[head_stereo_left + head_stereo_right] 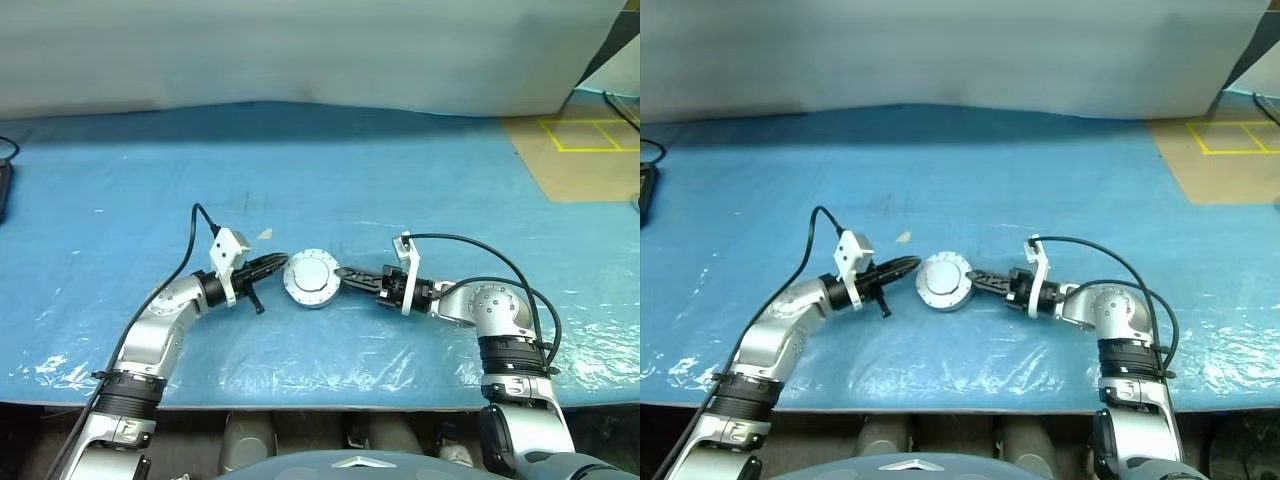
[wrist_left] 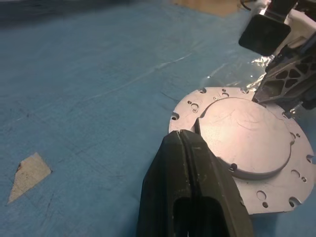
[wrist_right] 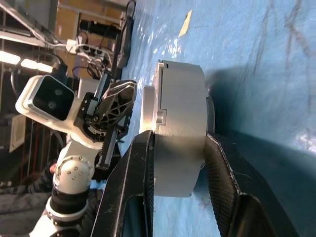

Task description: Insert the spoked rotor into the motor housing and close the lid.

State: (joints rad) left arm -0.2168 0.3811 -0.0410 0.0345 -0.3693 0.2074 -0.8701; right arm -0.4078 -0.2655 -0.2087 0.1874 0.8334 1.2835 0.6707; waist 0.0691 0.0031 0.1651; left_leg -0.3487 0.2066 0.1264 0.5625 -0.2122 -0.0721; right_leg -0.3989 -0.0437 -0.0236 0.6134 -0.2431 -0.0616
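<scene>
From the head cameras, I see the motor housing (image 1: 312, 279) held closed above the blue surface (image 1: 400, 180) between my two arms, its lid (image 1: 313, 275) down flat and plain grey back up. My left hand (image 1: 275, 265) reaches it from one side, my right hand (image 1: 345, 273) from the other. A small tan scrap (image 1: 264, 234) lies on the sheet just behind the left hand.

Through the left wrist camera, the black fingers (image 2: 190, 173) are pressed together with nothing between them, tips resting at the rim of the lid, on its bolt-hole flange. The right hand's lattice fingers meet the far edge.

Through the right wrist camera, the two fingers (image 3: 140, 168) are clamped across the housing's thickness, one on the lid face and one underneath, the case standing edge-on between them.

The rotor is nowhere outside the case, so I judge it is already seated inside and the lid folded over. What is left, as I read it, is to keep hold of the housing with my right hand while the left opens and closes again near it.
</scene>
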